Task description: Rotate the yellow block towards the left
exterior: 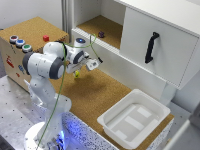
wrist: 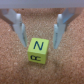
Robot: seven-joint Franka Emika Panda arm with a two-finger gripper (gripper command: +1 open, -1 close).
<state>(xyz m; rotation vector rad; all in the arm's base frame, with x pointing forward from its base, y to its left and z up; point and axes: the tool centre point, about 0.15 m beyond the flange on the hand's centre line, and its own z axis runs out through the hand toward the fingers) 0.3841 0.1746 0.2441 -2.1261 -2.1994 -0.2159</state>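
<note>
A cork-covered tabletop (exterior: 100, 92) is seen in the exterior view, running from a raised cork-topped box (exterior: 30, 32) at one end to a white plastic tub (exterior: 134, 119) set near the opposite end. On the box, three round buttons (exterior: 20, 43) are lined up along its front edge, and a small red block (exterior: 46, 38) is placed further back on its top. Behind the tabletop a white cabinet (exterior: 150, 45) is mounted; one of its compartments is left open, its floor is lined with cork, and a small dark purple object (exterior: 101, 34) is set on that shelf. The other compartment is covered by a white door fitted with a black handle (exterior: 151, 47). The arm's base is fixed on a grey metal surface (exterior: 12, 110) beside the tabletop.

The yellow block (wrist: 38, 51) is found on the cork near the back edge of the tabletop, just below the open shelf and close to the raised box. A dark letter N is shown on its upper face, and fainter dark marks are printed on the side face.

The hand (wrist: 39, 31) is held above the block with its jaws spread apart. In the wrist view the two fingers (wrist: 19, 27) are placed on either side of the block, clear of it, and nothing is gripped.
</note>
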